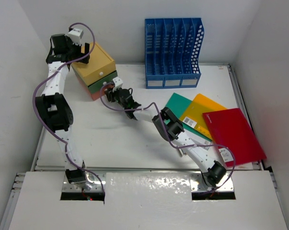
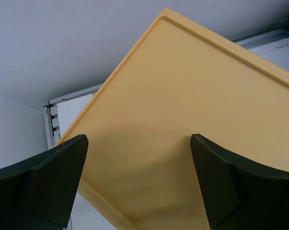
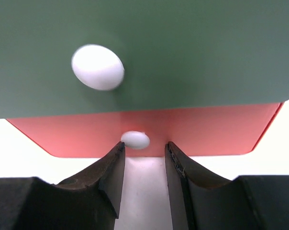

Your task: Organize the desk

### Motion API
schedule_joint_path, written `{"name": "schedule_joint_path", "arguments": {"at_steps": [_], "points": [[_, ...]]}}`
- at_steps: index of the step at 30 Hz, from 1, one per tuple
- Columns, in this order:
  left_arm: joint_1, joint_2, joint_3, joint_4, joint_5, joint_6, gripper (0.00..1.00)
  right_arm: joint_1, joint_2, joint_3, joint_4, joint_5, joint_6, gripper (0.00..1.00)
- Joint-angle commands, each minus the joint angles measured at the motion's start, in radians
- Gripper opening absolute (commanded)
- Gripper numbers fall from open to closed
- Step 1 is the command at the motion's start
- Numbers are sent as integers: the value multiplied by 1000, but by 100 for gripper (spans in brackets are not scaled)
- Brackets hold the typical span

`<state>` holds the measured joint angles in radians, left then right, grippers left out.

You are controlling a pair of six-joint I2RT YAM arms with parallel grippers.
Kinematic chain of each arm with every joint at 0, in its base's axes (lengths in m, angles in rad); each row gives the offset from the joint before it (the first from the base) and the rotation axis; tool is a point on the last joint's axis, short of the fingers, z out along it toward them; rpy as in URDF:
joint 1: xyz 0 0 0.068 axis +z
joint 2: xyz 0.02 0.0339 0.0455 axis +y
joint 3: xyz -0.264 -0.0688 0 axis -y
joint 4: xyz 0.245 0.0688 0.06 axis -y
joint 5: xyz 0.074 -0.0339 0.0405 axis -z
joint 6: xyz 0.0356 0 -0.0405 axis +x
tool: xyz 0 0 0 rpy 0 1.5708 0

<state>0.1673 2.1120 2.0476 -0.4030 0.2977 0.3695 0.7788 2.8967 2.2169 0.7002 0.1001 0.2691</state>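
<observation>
The right gripper (image 3: 144, 146) fills the foreground of its own wrist view. Its two dark fingers (image 3: 111, 177) stand a narrow gap apart with nothing between them, and just past one tip sits the small white knob (image 3: 135, 140) of the orange drawer (image 3: 211, 129). Above it is the green drawer (image 3: 192, 52) with a larger knob (image 3: 97, 67). Both belong to the drawer box (image 1: 94, 64), which stands at the back left of the desk (image 1: 111, 143), the white tabletop spreading under everything here. The left gripper (image 2: 138, 141) hangs over the box's yellow top, jaws wide apart and holding nothing; whether it touches the top I cannot tell. The step in hand looks like taking the orange drawer by its knob. To do it well, the right gripper should shift a touch sideways so the knob is centred in the gap, then go forward until the pads pass the knob's widest part before closing. The pull should run straight along the drawer's travel, and the left gripper pressing down on the top would likely stop the box sliding. Three folders (image 1: 230, 134) and the blue file rack (image 1: 173, 52) lie well apart to the right.
</observation>
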Motion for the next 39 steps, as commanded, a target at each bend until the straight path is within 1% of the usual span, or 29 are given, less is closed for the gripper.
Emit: {"name": "schedule_joint_path", "arguments": {"at_steps": [1, 6, 7, 8, 10, 14, 18, 29, 39], "points": [[0, 28, -17, -69, 14, 22, 87, 0, 7, 49, 9, 19, 9, 38], [1, 25, -15, -72, 17, 25, 87, 0, 9, 36, 44, 20, 2, 32], [1, 26, -17, -73, 15, 25, 87, 0, 9, 40, 44, 20, -2, 33], [1, 26, -15, -73, 15, 26, 88, 0, 7, 43, 44, 15, -14, 37], [0, 29, -15, -74, 15, 26, 88, 0, 1, 44, 47, 4, -25, 41], [1, 31, -12, -74, 21, 25, 88, 4, -17, 36, 68, 6, -57, 40], [1, 32, -10, -76, 21, 23, 88, 5, -31, 38, 74, 18, -80, 37], [1, 40, -10, -80, 26, 23, 88, 14, -40, 43, 81, -3, -125, 38], [1, 42, -10, -83, 34, 26, 88, 22, -77, 12, 105, -2, -160, 38]]}}
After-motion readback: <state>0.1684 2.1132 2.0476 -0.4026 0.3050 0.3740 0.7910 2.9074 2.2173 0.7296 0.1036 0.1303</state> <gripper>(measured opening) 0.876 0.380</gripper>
